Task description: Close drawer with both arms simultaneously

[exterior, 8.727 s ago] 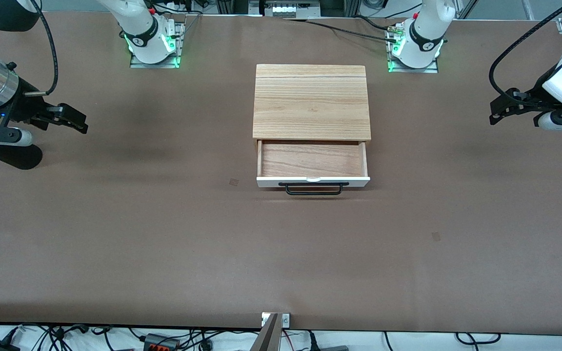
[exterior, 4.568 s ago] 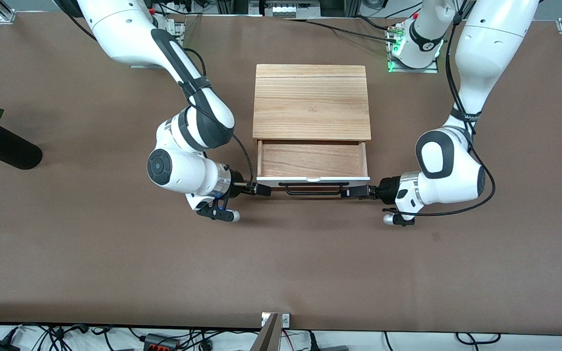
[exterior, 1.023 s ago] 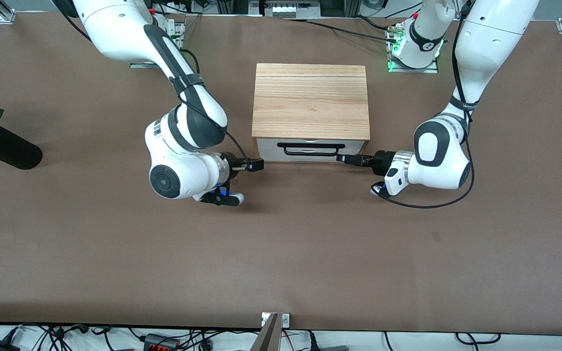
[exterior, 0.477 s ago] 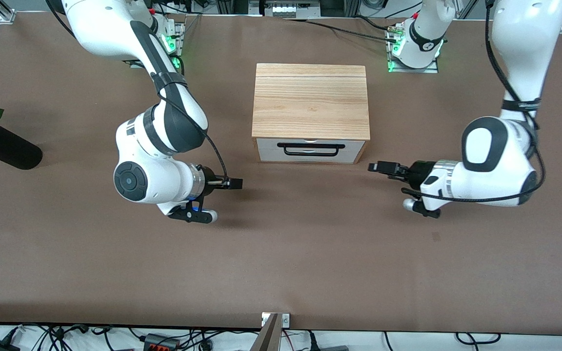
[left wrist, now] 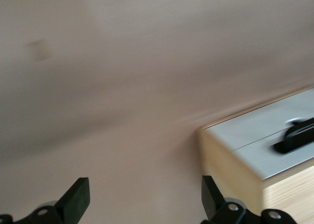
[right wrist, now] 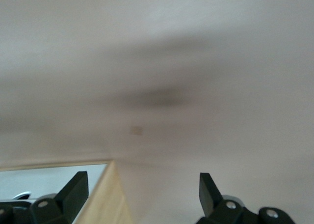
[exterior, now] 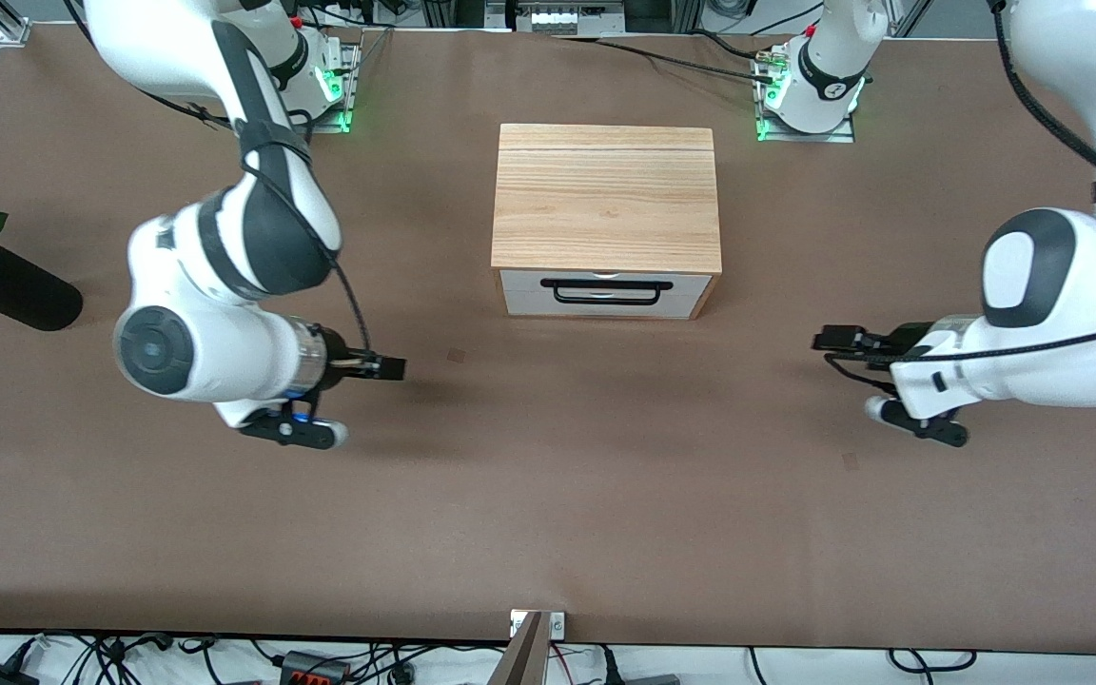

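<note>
Drawer (exterior: 605,293) shut flush in the wooden box (exterior: 605,198), mid-desk (exterior: 548,514); it was pulled out earlier. My left gripper (exterior: 838,337) and right gripper (exterior: 388,367) have backed off over bare desk toward their own ends. Wrist views show both jaws spread wide, empty.

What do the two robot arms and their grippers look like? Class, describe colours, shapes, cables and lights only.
Both arms are glossy white with rounded segments, black joint bands and silver wrist rings. A thin black cable loops along each forearm. The left gripper and right gripper are black, with two flat, wedge-tipped fingers. A small blue light glows under the right wrist, and green lights shine at both bases.
</note>
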Robot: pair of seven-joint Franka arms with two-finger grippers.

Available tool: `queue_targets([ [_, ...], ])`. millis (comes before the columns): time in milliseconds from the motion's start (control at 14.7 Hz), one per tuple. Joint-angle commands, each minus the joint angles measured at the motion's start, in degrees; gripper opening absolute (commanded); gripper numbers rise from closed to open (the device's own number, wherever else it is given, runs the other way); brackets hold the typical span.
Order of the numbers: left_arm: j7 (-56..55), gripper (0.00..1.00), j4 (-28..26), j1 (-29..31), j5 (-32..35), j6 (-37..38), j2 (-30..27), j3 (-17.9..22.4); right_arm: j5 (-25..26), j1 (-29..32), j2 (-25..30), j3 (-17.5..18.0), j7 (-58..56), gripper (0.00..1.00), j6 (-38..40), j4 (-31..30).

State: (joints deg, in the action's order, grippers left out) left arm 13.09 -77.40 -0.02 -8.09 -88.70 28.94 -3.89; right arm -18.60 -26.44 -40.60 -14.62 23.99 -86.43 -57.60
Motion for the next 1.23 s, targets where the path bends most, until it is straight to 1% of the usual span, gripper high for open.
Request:
queue_targets([
  [0, -0.88, 1.00, 7.07, -0.24, 9.39, 8.77, 0.24, -0.24, 7.84, -0.37, 2.88, -1.81, -0.52, 1.00, 3.54, 0.29],
  [136, -4.19, 1.00, 10.85, -0.24, 11.69, 16.07, -0.72, -0.15, 10.41, 0.16, 3.94, -2.69, -0.53, 1.00, 5.99, 0.29],
  [205, -7.52, 1.00, 12.52, -0.24, 12.65, 18.71, -1.60, -0.15, 10.95, 0.16, 4.90, -4.00, -0.09, 1.00, 6.70, 0.29],
  [273, -10.86, 1.00, 13.32, -0.24, 13.10, 21.00, -2.65, -0.15, 11.82, 0.07, 6.22, -6.10, -0.35, 1.00, 6.88, 0.29],
  [409, -17.28, 1.00, 12.28, -0.33, 13.10, 21.64, -7.12, -0.32, 11.66, 0.60, 6.85, -10.58, -1.40, 1.00, 6.36, 0.29],
  [477, -18.88, 1.00, 10.45, -0.15, 12.49, 20.86, -9.06, -0.24, 11.57, 1.82, 7.80, -11.13, -4.19, 1.00, 6.36, 0.29],
  [545, -18.89, 1.00, 7.21, 0.28, 12.31, 18.15, -11.77, -0.24, 11.65, 2.70, 8.25, -11.30, -7.52, 1.00, 6.44, 0.29],
  [614, -19.33, 1.00, 2.65, 0.46, 12.48, 12.64, -15.45, -0.15, 11.65, 3.41, 8.34, -11.31, -9.73, 1.00, 6.71, 0.29],
  [750, -19.42, 1.00, -9.47, 0.81, 11.70, 0.52, -22.93, 0.20, 11.83, 4.03, 9.47, -11.05, -10.81, 1.00, 7.50, 0.29],
  [818, -19.34, 1.00, -13.87, 0.99, 9.96, -4.50, -25.83, 1.51, 12.26, 4.20, 11.14, -10.78, -11.68, 1.00, 7.41, -0.40],
  [886, -19.25, 1.00, -16.96, 0.99, 9.50, -7.42, -27.78, 2.13, 12.27, 4.81, 11.85, -10.78, -14.21, 1.00, 7.50, -1.45],
  [955, -18.90, 1.00, -19.08, 0.99, 9.41, -9.36, -29.10, 2.14, 12.27, 6.30, 13.33, -10.43, -17.80, 1.00, 7.67, -2.07],
  [1023, -18.63, 1.00, -20.06, 0.99, 9.41, -10.78, -29.90, 2.14, 12.18, 7.18, 14.83, -9.56, -19.23, 1.00, 7.59, -4.17],
  [1159, -18.37, 1.00, -20.51, 1.60, 9.24, -10.53, -30.08, 1.96, 13.66, 8.15, 20.70, -6.75, -18.46, 1.00, 5.23, -12.32],
])
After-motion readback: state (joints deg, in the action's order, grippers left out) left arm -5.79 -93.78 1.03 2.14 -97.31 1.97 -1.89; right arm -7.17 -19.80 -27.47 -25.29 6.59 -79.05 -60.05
